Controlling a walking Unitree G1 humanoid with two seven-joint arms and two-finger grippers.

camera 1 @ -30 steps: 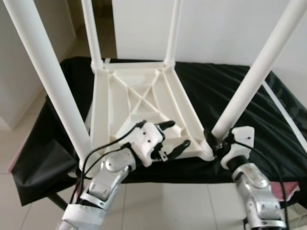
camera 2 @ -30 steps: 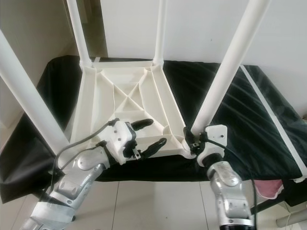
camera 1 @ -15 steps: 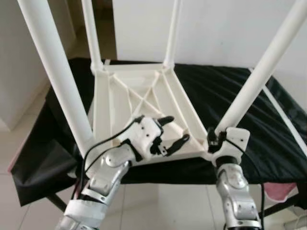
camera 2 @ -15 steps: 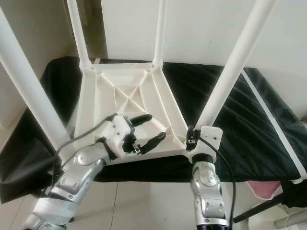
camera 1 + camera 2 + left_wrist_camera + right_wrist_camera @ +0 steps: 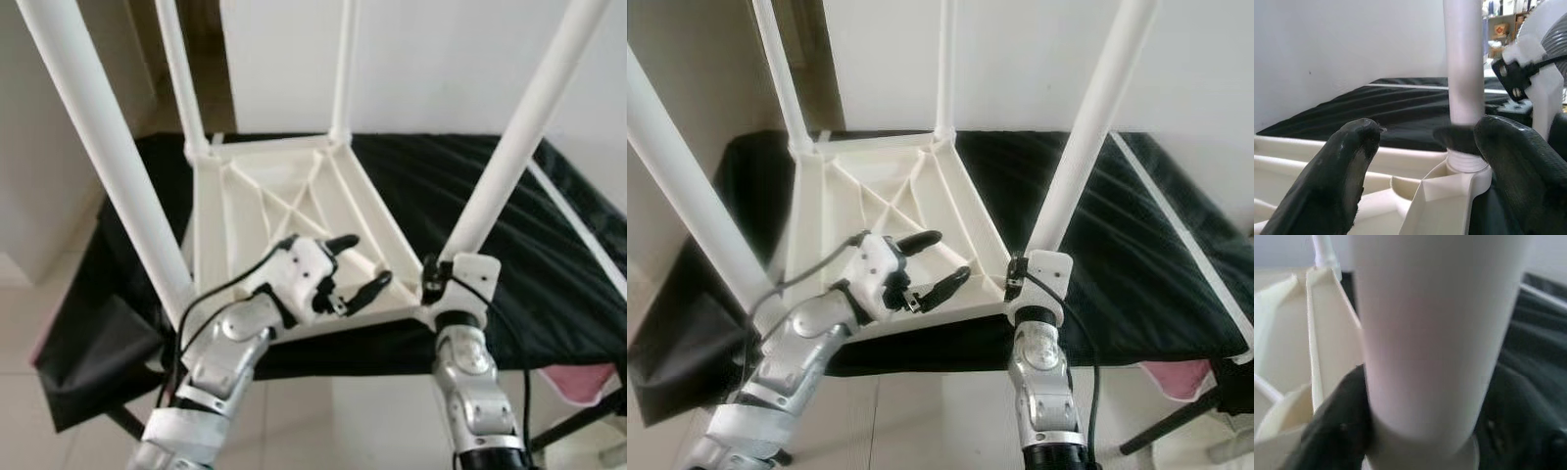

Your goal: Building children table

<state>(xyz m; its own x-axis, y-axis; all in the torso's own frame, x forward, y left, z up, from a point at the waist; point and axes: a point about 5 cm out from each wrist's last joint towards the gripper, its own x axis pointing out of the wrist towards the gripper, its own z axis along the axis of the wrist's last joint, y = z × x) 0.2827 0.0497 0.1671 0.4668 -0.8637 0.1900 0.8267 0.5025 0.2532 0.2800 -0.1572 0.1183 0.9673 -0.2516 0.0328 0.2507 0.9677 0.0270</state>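
Jaws: right gripper (image 5: 438,284) pinches near table leg (image 5: 509,162) (base) | left gripper (image 5: 351,266) spread, hovering over tabletop underside (image 5: 260,201)

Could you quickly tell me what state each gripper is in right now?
Left gripper: open, empty, over the upturned table top.
Right gripper: shut on the near right table leg, at its base.

One white plastic children's table (image 5: 284,211) lies upside down. Four white legs stand up from its corners: near left (image 5: 108,157), near right (image 5: 514,137), far left (image 5: 181,73) and far right (image 5: 343,69). One black cloth (image 5: 490,215) lies beneath it. Two robot arms reach in, with one left gripper (image 5: 358,266) and one right gripper (image 5: 431,277).
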